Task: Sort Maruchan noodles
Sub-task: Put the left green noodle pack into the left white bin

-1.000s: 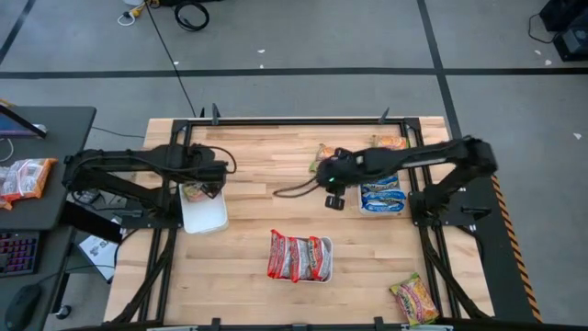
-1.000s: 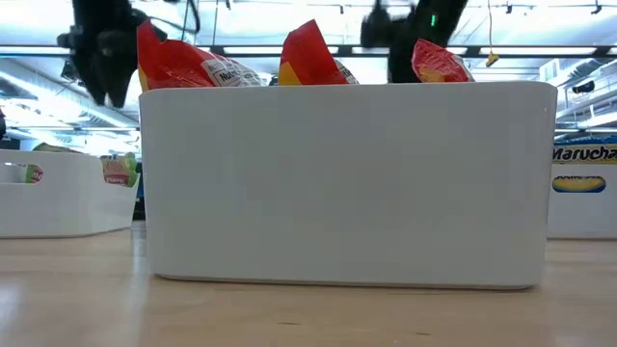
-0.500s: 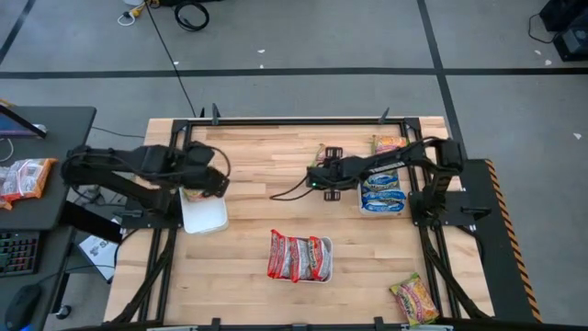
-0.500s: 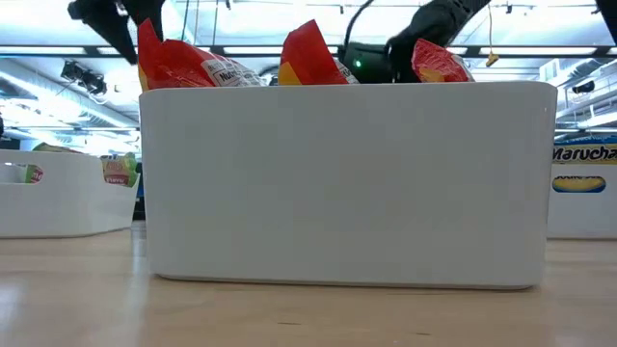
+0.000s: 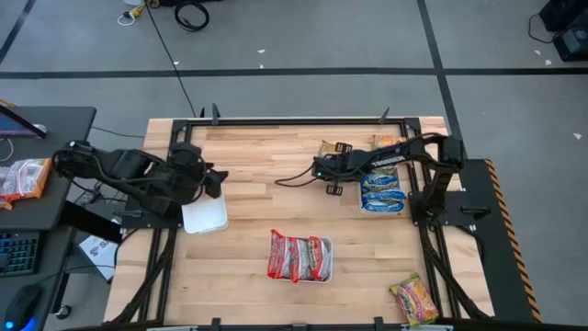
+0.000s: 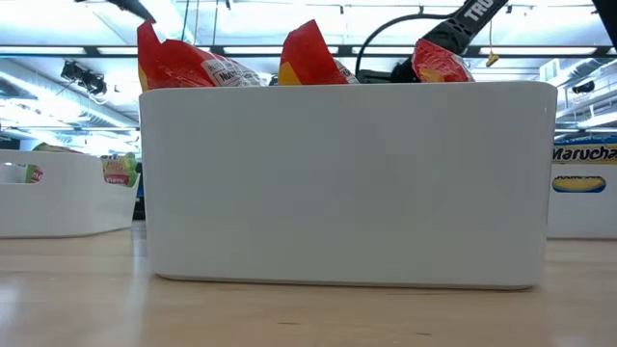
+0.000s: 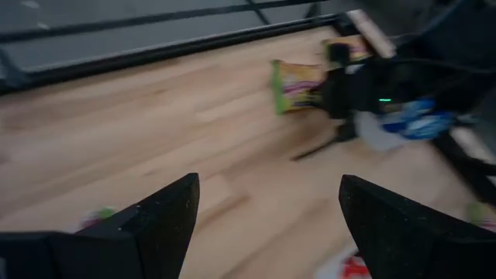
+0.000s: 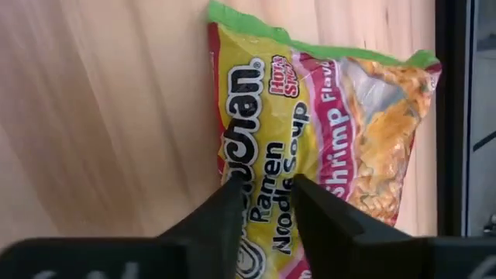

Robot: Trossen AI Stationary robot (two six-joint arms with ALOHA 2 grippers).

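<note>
A yellow-and-green noodle packet lies flat on the wood near the table's far edge. My right gripper points down just over it, its fingers a narrow gap apart. My left gripper is open and empty, above the far end of the left white tray. Blue packets fill a tray at the right. Red packets stand in the near middle tray. My right gripper's fingertips stand over the packet's printed face, pointing down at it. I cannot tell whether they touch it. The packet lies flat on the table.
Another orange-yellow packet lies at the far right edge. A yellow-green one lies at the near right corner. A cable trails across the table's middle. Bare wood lies between the trays.
My right gripper has gone from beside the blue tray toward the far edge and down, over the yellow-and-green packet. My left gripper has risen and moved a little toward the table's middle above the left tray.
</note>
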